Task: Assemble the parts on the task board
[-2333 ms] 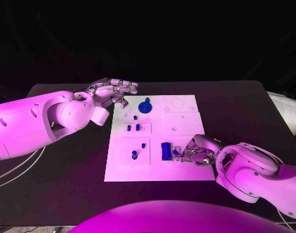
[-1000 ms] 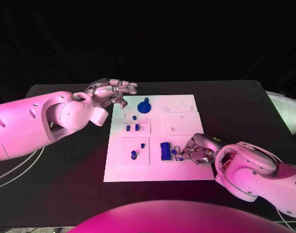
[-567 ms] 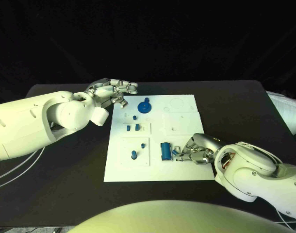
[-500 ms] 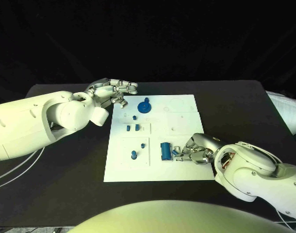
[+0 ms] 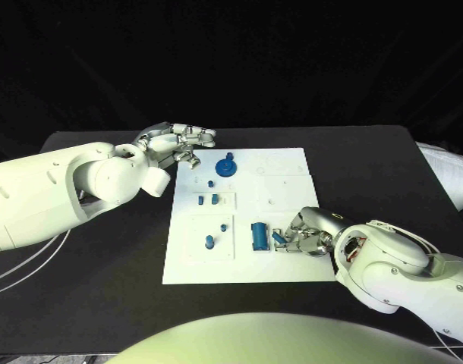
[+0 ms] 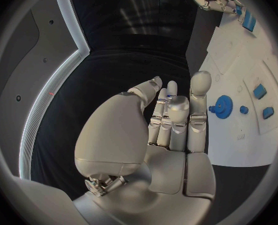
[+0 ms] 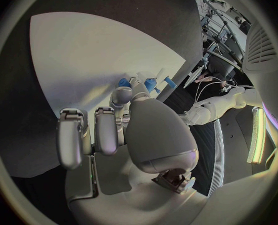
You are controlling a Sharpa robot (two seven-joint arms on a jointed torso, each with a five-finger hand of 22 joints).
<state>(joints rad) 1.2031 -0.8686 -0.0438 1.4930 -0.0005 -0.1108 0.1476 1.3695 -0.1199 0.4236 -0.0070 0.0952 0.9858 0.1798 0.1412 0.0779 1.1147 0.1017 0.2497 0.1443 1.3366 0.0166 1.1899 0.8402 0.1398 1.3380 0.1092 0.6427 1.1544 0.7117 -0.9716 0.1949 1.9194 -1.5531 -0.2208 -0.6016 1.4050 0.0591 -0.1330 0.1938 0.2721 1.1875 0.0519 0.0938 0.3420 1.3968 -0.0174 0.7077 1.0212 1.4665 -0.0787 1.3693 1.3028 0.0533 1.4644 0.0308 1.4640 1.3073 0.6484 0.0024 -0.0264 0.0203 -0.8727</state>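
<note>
The white task board (image 5: 297,262) lies in the middle of the black table. On it I see a blue gear (image 5: 227,165), several small blue pegs (image 5: 209,199) and an oblong blue block (image 5: 259,235). My right hand (image 5: 303,238) hovers over the board's near right part, right beside the block. Its thumb and a finger pinch a small blue part (image 5: 281,236), which the right wrist view shows at the fingertips (image 7: 123,81). My left hand (image 5: 176,143) hovers off the board's far left corner, fingers curled in and holding nothing. The gear (image 6: 224,106) lies just to the right of that hand (image 6: 171,116).
Bare black table (image 5: 100,265) surrounds the board on all sides. A white cable (image 5: 13,277) trails by my left arm, and a pale cloth (image 5: 461,178) lies at the table's right edge.
My right hand's fingers have crept slightly away from the blue block with the small part. The left hand has stayed where it was.
</note>
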